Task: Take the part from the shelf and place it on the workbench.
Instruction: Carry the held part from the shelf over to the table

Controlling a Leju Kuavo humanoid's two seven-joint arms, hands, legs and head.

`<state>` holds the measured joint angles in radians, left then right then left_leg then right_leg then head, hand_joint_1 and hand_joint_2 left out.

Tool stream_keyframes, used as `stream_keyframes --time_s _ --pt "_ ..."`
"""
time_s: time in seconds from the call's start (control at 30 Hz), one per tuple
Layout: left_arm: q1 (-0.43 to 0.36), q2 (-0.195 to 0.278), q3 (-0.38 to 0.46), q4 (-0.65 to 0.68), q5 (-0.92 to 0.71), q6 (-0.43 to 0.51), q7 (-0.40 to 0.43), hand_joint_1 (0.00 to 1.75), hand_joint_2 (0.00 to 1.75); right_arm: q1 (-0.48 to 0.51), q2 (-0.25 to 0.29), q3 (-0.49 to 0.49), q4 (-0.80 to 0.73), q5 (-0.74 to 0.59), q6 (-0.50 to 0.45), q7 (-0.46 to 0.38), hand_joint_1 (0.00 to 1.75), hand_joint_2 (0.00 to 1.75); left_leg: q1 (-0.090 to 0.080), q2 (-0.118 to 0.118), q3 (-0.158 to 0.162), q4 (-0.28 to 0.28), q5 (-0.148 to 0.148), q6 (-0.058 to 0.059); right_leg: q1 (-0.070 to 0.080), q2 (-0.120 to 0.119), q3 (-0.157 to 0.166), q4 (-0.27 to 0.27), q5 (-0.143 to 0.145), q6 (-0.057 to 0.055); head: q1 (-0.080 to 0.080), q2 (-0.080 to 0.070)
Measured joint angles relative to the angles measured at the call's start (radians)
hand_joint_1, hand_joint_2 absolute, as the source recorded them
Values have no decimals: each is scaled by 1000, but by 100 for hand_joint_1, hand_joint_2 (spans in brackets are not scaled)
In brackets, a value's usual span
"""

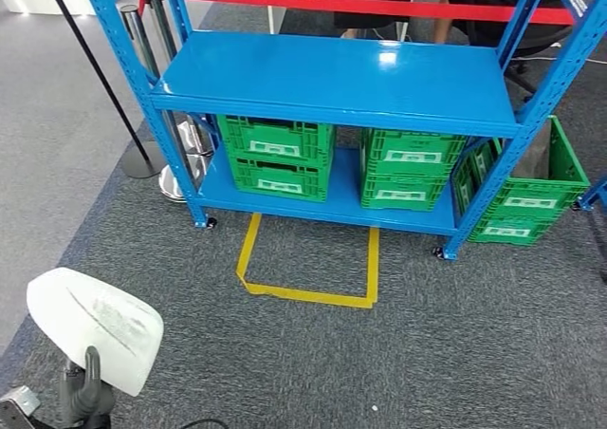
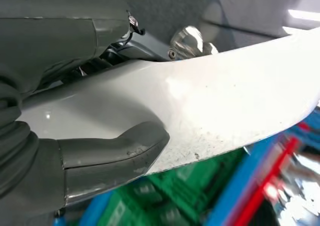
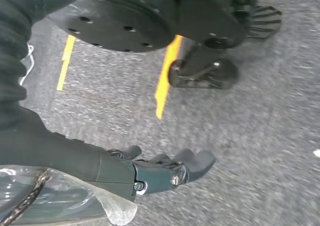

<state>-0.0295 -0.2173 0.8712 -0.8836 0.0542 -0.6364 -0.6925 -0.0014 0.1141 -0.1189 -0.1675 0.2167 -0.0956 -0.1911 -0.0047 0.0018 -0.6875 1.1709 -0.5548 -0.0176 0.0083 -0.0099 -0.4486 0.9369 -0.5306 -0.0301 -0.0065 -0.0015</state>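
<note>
- Left hand point(image 1: 85, 391) low at the near left of the head view, grasping the white part point(image 1: 97, 326); fingers clamped on its lower edge; the part stands above the hand, over grey carpet point(image 1: 430, 353), well apart from the shelf point(image 1: 337, 78).
- Left wrist view: thick grey thumb point(image 2: 113, 153) pressed flat against the part's point(image 2: 211, 106) pale, speckled face; the part runs long and curved across the frame.
- Right hand point(image 3: 158, 171) hangs over the carpet; fingers point(image 3: 196, 162) released, loosely extended, holding nothing.
- Shelf is blue, two tiers; top tier bare and glossy; lower tier carries green crates point(image 1: 279, 154) stacked in pairs; another crate point(image 1: 526, 196) sits on the floor just right of the frame.
- Yellow tape point(image 1: 307, 291) marks an open-topped box on the carpet in front of the shelf.
- Red barrier band point(image 1: 372, 5) runs behind the shelf; chrome posts point(image 1: 154, 30) at its left end.
- Seated people partly visible beyond the band.
</note>
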Motion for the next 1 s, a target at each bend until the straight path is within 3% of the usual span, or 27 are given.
stream_keyframes --time_s 0.03,0.07,0.1,0.17,0.23,0.27,0.3,0.37,0.4,0.43,0.5,0.53,0.57,0.6,0.63,0.7,0.73,0.9,0.97,1.0 --pt "5 -10 -15 -34 3 -27 0 175 175 0 0 0 0 3 -3 0 0 175 3 0 -6 64 -29 -5 0 -2 -17 6 12 1 -1 0" --pt "10 -22 -31 -67 9 -50 0 175 175 -1 1 0 0 6 -9 2 0 175 6 0 -4 110 -32 -9 -1 -4 -37 14 23 3 0 0" --pt "16 -31 -49 -100 17 -69 0 175 175 -3 2 0 0 10 -16 5 0 175 9 0 12 125 -12 -11 -2 -6 -58 24 33 5 -1 0" --pt "36 -51 -86 -171 30 -102 0 175 175 -6 7 0 0 18 -26 15 0 175 13 0 90 52 41 -12 -4 -7 -100 46 50 11 -1 0" --pt "60 -69 -125 -248 35 -128 0 175 175 -7 10 0 0 22 -30 21 0 175 13 -1 193 -96 35 -5 -3 -7 -131 65 64 20 0 0" --pt "69 -76 -141 -281 37 -137 0 175 175 -8 12 0 0 23 -30 22 0 175 11 -2 225 -150 21 1 -2 -7 -140 69 71 26 0 0" --pt "76 -81 -154 -311 38 -141 0 175 175 -9 13 0 0 24 -30 22 0 175 7 -3 238 -180 11 9 -3 -7 -146 70 80 33 0 0" --pt "90 -86 -169 -352 40 -145 0 175 175 -8 15 0 0 25 -31 23 0 175 4 -1 224 -192 26 25 -7 -5 -155 69 93 46 0 0" --pt "97 -87 -176 -371 45 -146 0 175 175 -7 15 0 1 26 -30 24 0 175 5 1 212 -195 39 35 -8 -2 -165 77 78 53 0 0" --pt "104 -88 -183 -388 56 -146 0 175 175 -6 16 0 1 26 -29 26 0 175 6 3 198 -198 54 42 -9 2 -177 101 42 58 2 0" --pt "120 -89 -198 -428 103 -142 0 175 175 -7 16 0 2 31 -25 36 0 175 7 6 165 -199 80 51 -11 6 -206 206 -64 65 7 0" --pt "130 -89 -206 -449 139 -135 0 175 175 -9 16 0 2 34 -22 46 0 175 6 7 149 -198 94 52 -11 7 -214 268 -102 67 8 0" --pt "141 -90 -215 -469 179 -128 0 175 175 -11 16 1 2 39 -21 58 0 175 5 9 132 -196 106 52 -11 7 -212 317 -115 69 8 0" --pt "153 -91 -226 -487 218 -121 0 175 175 -12 16 2 2 44 -20 69 0 175 4 11 115 -194 118 51 -11 7 -198 338 -103 70 8 0" --pt "165 -92 -238 -504 256 -115 1 175 175 -12 16 3 2 50 -20 77 0 175 4 12 98 -191 129 50 -11 7 -168 324 -73 70 8 0" --pt "184 -95 -260 -530 306 -109 3 175 175 -11 16 5 2 60 -19 84 0 175 4 12 72 -185 145 46 -12 7 -97 248 -19 69 9 0" --pt "188 -96 -266 -537 317 -107 3 175 175 -11 16 6 2 63 -18 84 0 175 4 11 65 -183 149 45 -12 7 -74 218 -6 69 9 0" --pt "190 -96 -269 -540 322 -107 4 175 175 -11 16 7 2 64 -18 84 0 175 4 11 64 -181 152 44 -13 7 -60 198 -4 69 9 0" --pt "203 -98 -289 -565 332 -100 4 175 175 -6 17 13 2 70 -17 64 0 175 1 8 50 -175 169 37 -11 10 0 103 -26 63 10 0" --pt "218 -101 -318 -596 323 -72 3 175 175 -2 17 16 2 74 -17 51 0 175 2 6 32 -146 149 26 -12 5 14 56 -29 50 8 0"
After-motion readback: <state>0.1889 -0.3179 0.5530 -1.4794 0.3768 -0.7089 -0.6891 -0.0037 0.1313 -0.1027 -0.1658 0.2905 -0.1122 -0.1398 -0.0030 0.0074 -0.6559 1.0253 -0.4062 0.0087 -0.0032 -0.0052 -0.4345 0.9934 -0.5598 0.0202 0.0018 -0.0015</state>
